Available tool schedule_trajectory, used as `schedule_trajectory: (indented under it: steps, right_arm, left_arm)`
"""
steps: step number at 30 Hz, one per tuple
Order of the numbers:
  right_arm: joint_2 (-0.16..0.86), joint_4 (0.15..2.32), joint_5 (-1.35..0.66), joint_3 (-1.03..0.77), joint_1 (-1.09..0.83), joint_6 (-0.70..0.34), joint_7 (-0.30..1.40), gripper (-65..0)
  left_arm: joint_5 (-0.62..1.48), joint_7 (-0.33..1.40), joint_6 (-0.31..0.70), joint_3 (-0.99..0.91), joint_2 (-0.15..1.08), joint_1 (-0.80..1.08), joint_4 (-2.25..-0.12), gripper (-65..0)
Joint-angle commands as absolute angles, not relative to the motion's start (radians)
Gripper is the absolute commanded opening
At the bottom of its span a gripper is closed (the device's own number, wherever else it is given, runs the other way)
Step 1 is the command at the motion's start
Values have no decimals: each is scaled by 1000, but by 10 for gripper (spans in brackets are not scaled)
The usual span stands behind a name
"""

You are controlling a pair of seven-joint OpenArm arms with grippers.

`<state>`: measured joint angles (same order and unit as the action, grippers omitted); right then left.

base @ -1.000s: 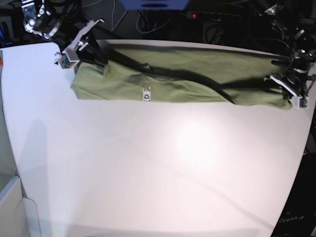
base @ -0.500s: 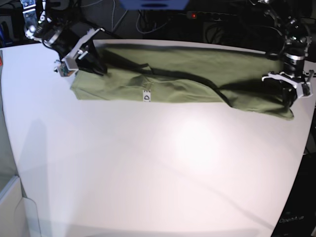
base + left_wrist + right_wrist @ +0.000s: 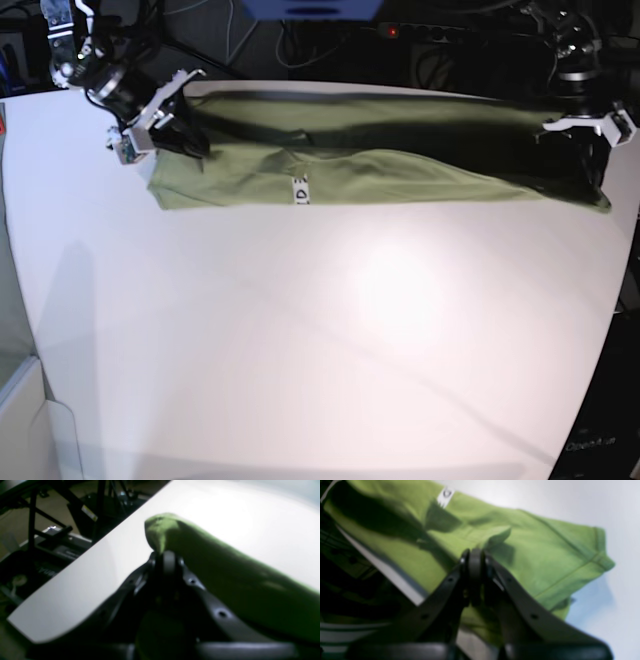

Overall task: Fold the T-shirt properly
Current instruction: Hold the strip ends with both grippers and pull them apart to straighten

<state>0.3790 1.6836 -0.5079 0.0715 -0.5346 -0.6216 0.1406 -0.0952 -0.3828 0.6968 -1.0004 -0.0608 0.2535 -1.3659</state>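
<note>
The olive-green T-shirt (image 3: 400, 170) lies as a long, taut band across the far side of the white table (image 3: 320, 330), its white neck label (image 3: 299, 190) facing the front. At the band's left end, my right gripper (image 3: 198, 148) is shut on the cloth. In the right wrist view its tips (image 3: 475, 555) pinch a small fold of the T-shirt (image 3: 532, 550), with the label (image 3: 445, 495) beyond. My left gripper (image 3: 595, 175) is shut on the right end, held well above the table. In the left wrist view its tips (image 3: 166, 555) clamp a corner of the T-shirt (image 3: 225, 562).
Dark cables and a power strip (image 3: 420, 35) run behind the table's far edge. The table's curved right edge (image 3: 615, 320) lies under the left gripper. A metal stand (image 3: 62, 537) stands below that edge. A white bin (image 3: 25, 420) sits at the lower left.
Both grippers have moved only a little, still holding the shirt. Its wrinkles have flattened into a straight band, and the right end has risen with the left gripper.
</note>
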Motion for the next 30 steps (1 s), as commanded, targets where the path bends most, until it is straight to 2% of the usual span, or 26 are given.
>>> schedule_trajectory:
  steps: [1,10,14,30]
  right_arm:
    - [387,1681,-519,65,-527,-627,122,-644]
    - [389,1643,-519,65,-493,-627,122,-644]
    - [389,1643,-519,65,-484,-627,124,-644]
    - [389,1643,-519,65,-481,-627,125,-644]
  left_arm:
    - [-73,-455,698,-1003,-51,265,-1362,-627]
    - [-81,-819,698,-1003,-44,269,-1170,-627]
    - [-81,-915,698,-1003,-8,262,-1099,-627]
    - [-81,-926,698,-1001,5,232,-1082,-624]
